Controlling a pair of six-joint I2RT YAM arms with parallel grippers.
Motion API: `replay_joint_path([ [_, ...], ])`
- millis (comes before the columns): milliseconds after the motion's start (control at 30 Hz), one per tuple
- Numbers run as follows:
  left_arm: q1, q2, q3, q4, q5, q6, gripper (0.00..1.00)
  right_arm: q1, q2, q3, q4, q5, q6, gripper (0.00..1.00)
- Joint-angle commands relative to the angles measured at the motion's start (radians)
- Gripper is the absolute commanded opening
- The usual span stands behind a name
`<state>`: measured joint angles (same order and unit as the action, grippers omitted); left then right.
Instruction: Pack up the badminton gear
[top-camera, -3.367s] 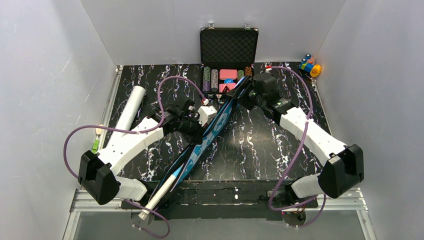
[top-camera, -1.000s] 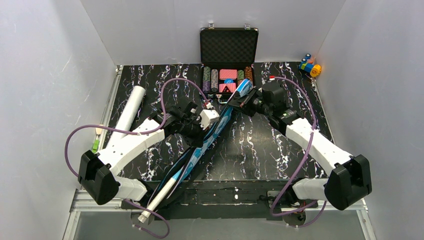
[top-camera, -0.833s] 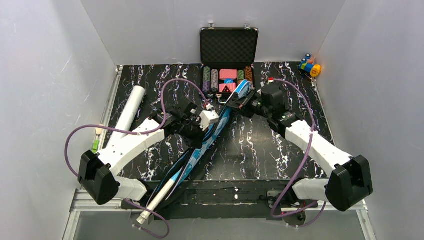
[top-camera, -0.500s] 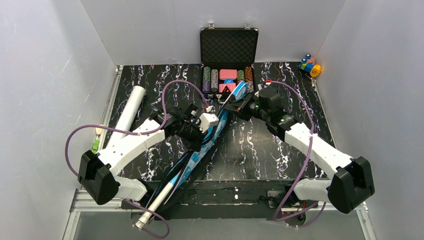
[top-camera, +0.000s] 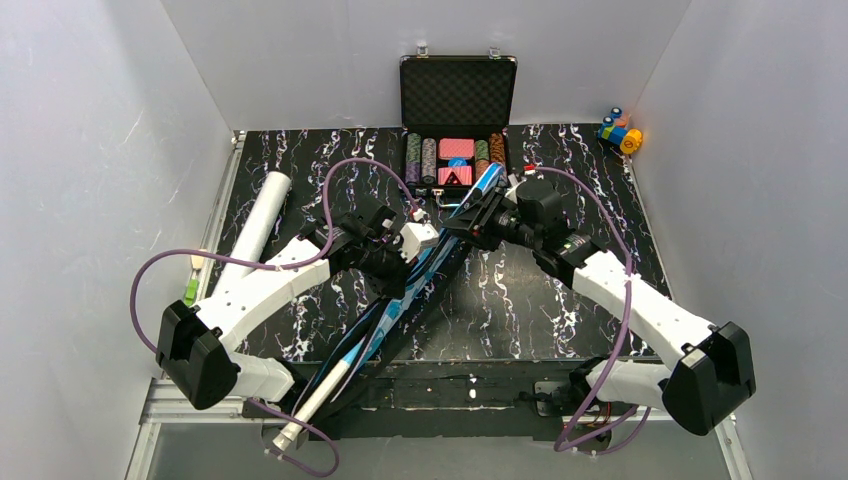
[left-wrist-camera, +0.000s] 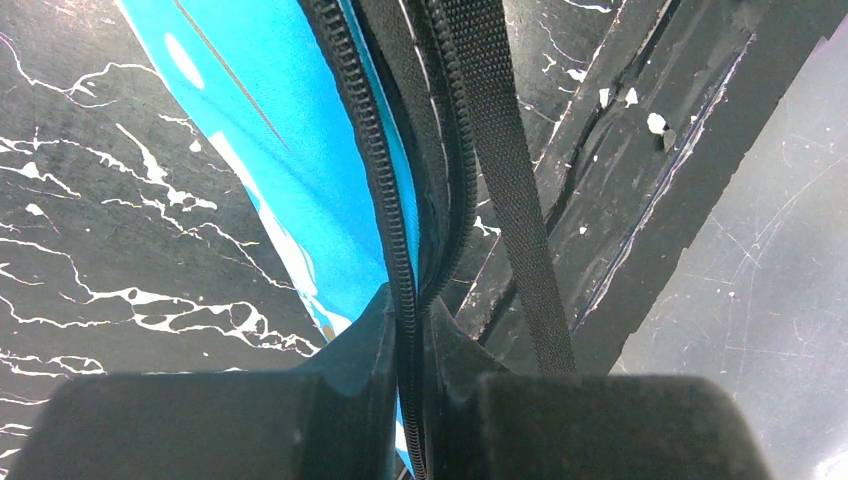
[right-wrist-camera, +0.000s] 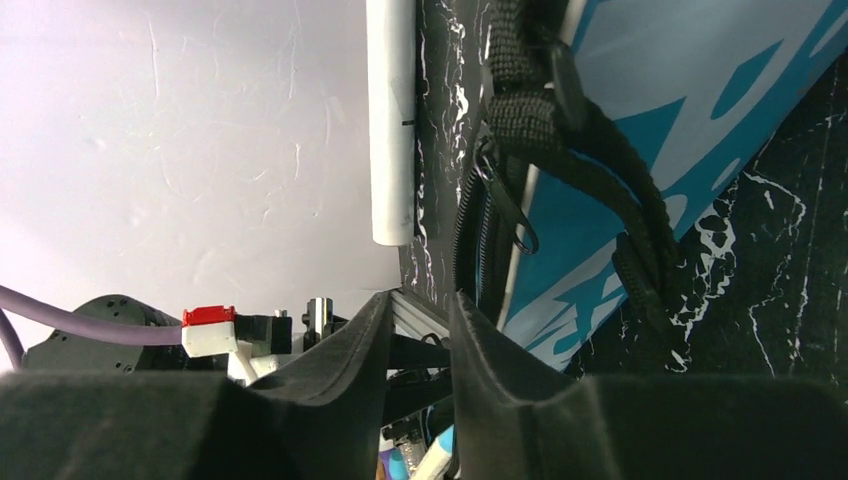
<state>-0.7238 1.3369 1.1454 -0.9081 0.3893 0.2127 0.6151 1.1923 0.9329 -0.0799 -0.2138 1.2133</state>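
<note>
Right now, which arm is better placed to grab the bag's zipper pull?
Probably right: the right gripper sits empty near the zipper pull; the left gripper is shut on the edge of the bag.

even bright light, wrist foregrounds blurred

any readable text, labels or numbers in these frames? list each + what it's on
No text can be read in any view.
White markings on the blue bag: cut off by the arms in the top view, only fragments in the wrist views; unreadable.
Poker chip case: a red triangle shape inside, too small to read any text.
Toy blocks and white tube: no text made out.
</note>
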Motion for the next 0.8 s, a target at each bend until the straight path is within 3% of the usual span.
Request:
replay_joint_path([
  [0, -0.002, -0.037, 0.013, 0.048, 0.006, 0.016, 0.0, -0.022, -0.052, -0.02, -0.021, -0.014, -0.002, 0.4],
  [67, -0.001, -0.039, 0.013, 0.048, 0.006, 0.016, 0.0, -0.042, -0.08, -0.043, -0.027, -0.011, -0.001, 0.47],
  [167, -0.001, -0.038, 0.014, 0.048, 0.006, 0.015, 0.0, -0.078, -0.107, -0.063, -0.015, -0.018, -0.001, 0.5],
  [767, -0.001, -0.036, 0.016, 0.044, 0.011, 0.013, 0.0, -0.136, -0.01, -0.011, 0.06, -0.06, 0.004, 0.43],
])
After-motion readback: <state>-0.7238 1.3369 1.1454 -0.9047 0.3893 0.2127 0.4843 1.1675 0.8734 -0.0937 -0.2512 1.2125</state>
